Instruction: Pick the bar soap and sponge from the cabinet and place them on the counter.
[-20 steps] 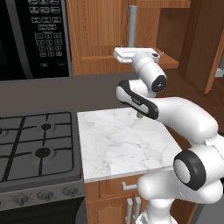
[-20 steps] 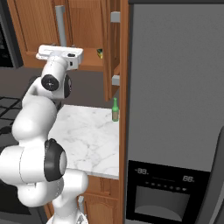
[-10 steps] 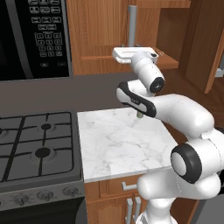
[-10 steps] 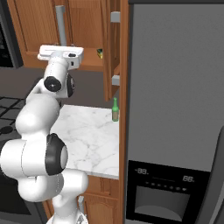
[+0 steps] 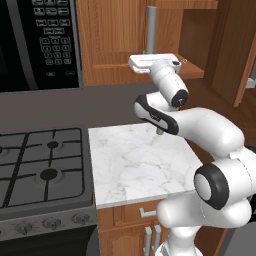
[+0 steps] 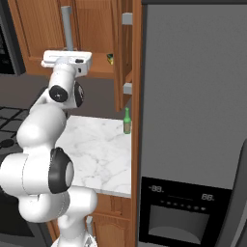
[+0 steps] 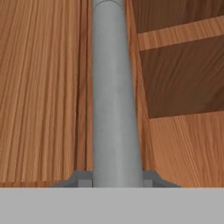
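Since the earlier frame, hand (image 7: 117, 181) closed on grey bar handle (image 7: 116, 96) of the cabinet (image 5: 120, 45) left door; arm barely shifted. Right door stood open, sponge (image 6: 110, 58) on the shelf (image 6: 103, 67). Green bottle (image 6: 127, 121) stood on the table (image 5: 140, 165).

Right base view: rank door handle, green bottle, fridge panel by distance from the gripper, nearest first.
1. Grey door handle: straight above the gripper, which is shut on it.
2. Green bottle: lower right, on the counter by the fridge.
3. Fridge panel: far lower right.
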You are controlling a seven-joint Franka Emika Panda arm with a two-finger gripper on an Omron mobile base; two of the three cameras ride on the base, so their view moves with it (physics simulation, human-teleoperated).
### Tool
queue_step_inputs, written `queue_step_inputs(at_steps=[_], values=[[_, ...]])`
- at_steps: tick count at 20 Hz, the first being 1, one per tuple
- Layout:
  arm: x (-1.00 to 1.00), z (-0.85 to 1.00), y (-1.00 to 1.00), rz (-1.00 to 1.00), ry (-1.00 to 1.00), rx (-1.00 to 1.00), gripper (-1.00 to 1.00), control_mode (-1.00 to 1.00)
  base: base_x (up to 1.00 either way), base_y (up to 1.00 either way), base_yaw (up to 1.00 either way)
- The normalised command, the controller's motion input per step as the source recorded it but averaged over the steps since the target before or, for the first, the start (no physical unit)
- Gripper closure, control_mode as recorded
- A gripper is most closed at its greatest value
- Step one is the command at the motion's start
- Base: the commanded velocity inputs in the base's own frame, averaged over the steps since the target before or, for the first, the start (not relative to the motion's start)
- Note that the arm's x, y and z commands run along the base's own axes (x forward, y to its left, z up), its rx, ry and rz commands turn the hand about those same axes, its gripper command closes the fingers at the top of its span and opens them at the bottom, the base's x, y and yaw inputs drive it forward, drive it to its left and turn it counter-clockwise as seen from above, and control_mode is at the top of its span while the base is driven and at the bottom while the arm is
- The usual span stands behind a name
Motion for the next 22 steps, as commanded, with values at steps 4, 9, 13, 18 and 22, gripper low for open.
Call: queue_step_inputs(at_steps=[4, 9, 13, 18, 22], values=[[0.16, 0.00, 0.09, 0.00, 0.20, -0.05, 1.00, -1.00, 0.00, 0.00, 0.00], [0.19, 0.00, 0.14, 0.00, 0.40, -0.09, 1.00, -1.00, 0.00, 0.00, 0.00], [0.10, 0.00, 0.09, 0.00, 0.32, -0.12, 1.00, -1.00, 0.00, 0.00, 0.00], [0.00, 0.00, 0.01, 0.00, 0.12, -0.12, 1.00, -1.00, 0.00, 0.00, 0.00], [-0.01, 0.00, 0.19, 0.00, 0.10, -0.14, 1.00, -1.00, 0.00, 0.00, 0.00]])
